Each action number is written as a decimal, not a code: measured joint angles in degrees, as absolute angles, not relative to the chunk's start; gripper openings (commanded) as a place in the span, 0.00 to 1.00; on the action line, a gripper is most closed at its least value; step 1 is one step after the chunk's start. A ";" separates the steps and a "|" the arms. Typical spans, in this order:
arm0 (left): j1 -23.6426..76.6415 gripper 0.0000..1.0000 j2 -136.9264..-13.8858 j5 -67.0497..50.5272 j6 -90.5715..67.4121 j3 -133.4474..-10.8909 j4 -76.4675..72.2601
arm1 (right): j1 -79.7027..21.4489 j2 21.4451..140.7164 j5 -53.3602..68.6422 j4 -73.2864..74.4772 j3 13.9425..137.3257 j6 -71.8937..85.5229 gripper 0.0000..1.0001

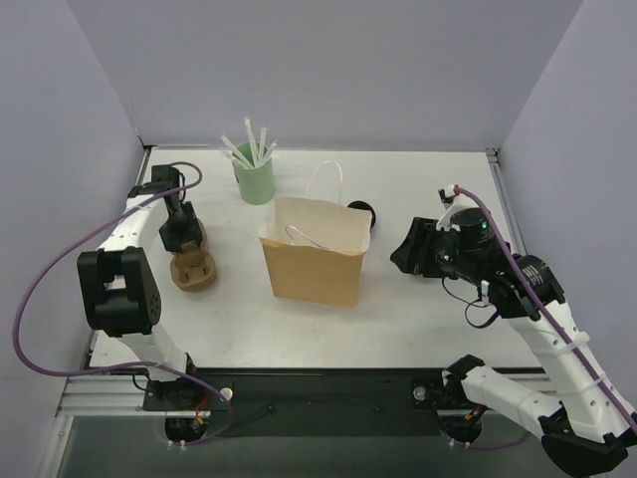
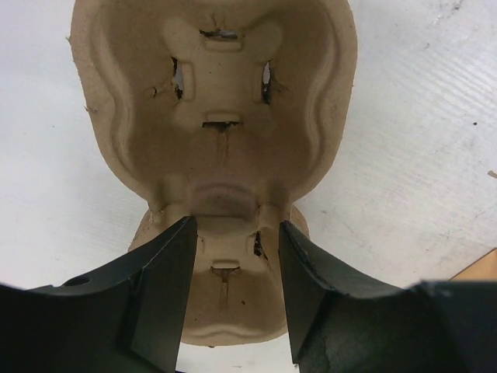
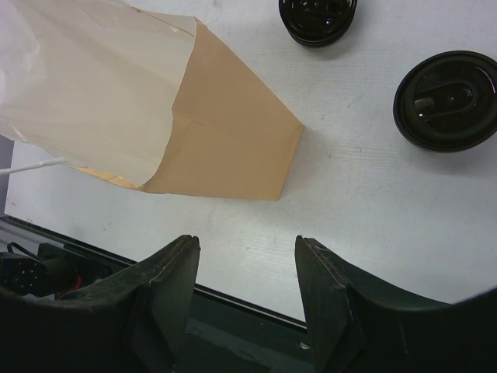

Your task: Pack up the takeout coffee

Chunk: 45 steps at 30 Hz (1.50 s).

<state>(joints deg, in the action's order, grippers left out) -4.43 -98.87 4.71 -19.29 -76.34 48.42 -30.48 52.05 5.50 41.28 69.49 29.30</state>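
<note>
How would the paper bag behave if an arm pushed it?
The paper bag stands upright and open, so a high push would likely tip it and a low one slide it. Its thin walls would probably buckle if pinched.

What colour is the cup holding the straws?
The cup is mint green, best seen in the top external view.

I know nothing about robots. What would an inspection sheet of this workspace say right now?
Surface: white table, nothing spilled.
Job's things: black lidded cup and second black cup stand beside the brown paper bag, not inside.
Clutter: pulp carrier; green cup of straws.
Grippers: left gripper jaws astride the pulp carrier's middle, grip unclear; right gripper jaws open, empty.
Cables: purple cable along each arm, hanging loose.
Surroundings: plain walls on three sides.
</note>
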 measured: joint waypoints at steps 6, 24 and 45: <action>-3.46 0.56 -99.20 6.57 -18.48 -76.86 48.69 | -30.48 52.07 5.48 41.23 69.49 28.93 0.53; -3.46 0.43 -102.17 8.80 -15.84 -77.56 48.99 | -30.48 53.49 5.48 40.93 69.49 28.91 0.53; -3.62 0.41 -101.23 10.52 -18.02 -79.83 55.24 | -30.48 54.22 5.50 40.40 69.49 29.12 0.53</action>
